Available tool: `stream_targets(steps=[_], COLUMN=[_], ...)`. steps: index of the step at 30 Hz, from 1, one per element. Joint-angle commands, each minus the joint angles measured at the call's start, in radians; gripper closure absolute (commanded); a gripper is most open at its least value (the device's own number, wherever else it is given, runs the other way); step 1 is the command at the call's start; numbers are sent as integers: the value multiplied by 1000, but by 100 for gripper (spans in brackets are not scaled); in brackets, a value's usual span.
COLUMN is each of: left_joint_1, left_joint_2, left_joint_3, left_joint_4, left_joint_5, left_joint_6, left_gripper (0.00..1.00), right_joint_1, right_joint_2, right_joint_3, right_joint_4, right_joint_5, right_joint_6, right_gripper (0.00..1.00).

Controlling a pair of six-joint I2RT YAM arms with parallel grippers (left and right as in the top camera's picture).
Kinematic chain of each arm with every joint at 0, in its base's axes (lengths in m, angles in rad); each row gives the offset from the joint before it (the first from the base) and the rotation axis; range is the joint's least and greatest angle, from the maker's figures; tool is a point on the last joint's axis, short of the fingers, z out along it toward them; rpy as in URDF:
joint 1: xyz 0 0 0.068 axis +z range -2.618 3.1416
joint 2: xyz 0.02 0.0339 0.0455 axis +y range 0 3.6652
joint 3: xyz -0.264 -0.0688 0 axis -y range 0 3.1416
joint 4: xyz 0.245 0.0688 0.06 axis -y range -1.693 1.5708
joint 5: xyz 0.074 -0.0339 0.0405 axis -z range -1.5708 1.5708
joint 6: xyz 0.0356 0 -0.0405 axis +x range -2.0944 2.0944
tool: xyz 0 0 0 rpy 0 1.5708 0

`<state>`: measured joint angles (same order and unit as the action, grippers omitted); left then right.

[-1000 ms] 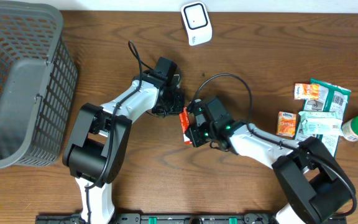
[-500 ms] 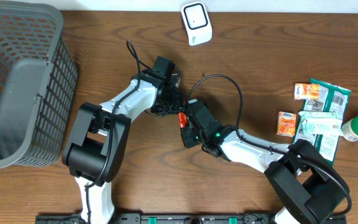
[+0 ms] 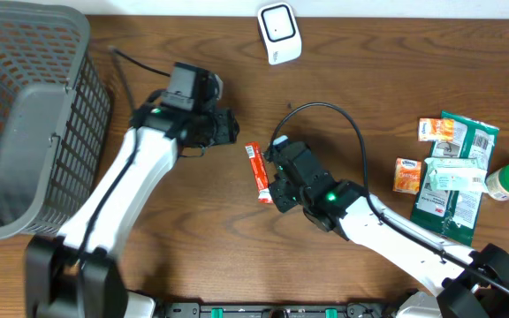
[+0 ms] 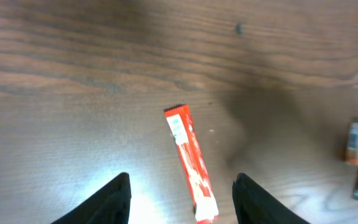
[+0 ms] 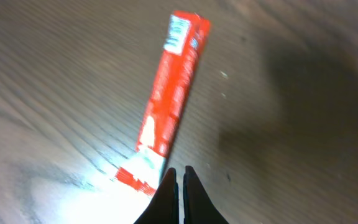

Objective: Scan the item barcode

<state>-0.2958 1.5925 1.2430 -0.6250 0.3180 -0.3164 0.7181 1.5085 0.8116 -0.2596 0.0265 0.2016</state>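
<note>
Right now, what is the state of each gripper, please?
Left gripper: open, holding nothing.
Right gripper: shut near the red packet, holding nothing.

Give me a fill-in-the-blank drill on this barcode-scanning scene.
The left gripper stands ____. The right gripper is shut on nothing near the stick packet, whose wrapper is ____. The grey mesh basket sits on the ____ arm's side.
Missing: open; red; left.
</note>
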Motion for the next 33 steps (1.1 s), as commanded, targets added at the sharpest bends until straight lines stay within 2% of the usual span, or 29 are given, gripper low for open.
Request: stream_targets(steps=[1, 2, 3, 7, 11, 13, 15, 17, 26, 28, 33], left_joint_1=[2, -4, -12, -60, -108, -127, -140, -148, -172, -175, -177], left_joint_2=[-23, -16, -9, 54, 131, 174, 219, 259, 409, 435, 483], left_joint_3=[6, 5, 4, 4, 4, 4, 4, 4, 4, 4, 4], left_joint_4=[-28, -29, -28, -26, 0, 19, 32, 45, 126, 143, 156], left_joint_5=[-12, -12, -12, -12, -16, -31, -85, -126, -127, -129, -129], left_joint_6=[10, 10, 10, 9, 1, -12, -58, -90, -108, -113, -131], left_gripper=[62, 81, 92, 92, 57, 48, 44, 44, 45, 51, 77], right_joint_1=[-46, -57, -67, -94, -101, -101, -100, -100, -103, -102, -102], right_joint_2=[3, 11, 19, 59, 92, 108, 113, 113, 113, 113, 113], right_joint_3=[-5, -5, -5, -5, -5, -5, -5, -5, -5, -5, -5], right_joint_4=[-37, -40, -40, -40, -40, -40, -40, -40, -37, -37, -37], right_joint_5=[-28, -51, -69, -87, -88, -88, -90, -100, -114, -114, -119], right_joint_6=[80, 86, 97, 135, 135, 135, 135, 135, 135, 135, 135], right_gripper=[79, 72, 70, 63, 62, 61, 62, 62, 63, 64, 64])
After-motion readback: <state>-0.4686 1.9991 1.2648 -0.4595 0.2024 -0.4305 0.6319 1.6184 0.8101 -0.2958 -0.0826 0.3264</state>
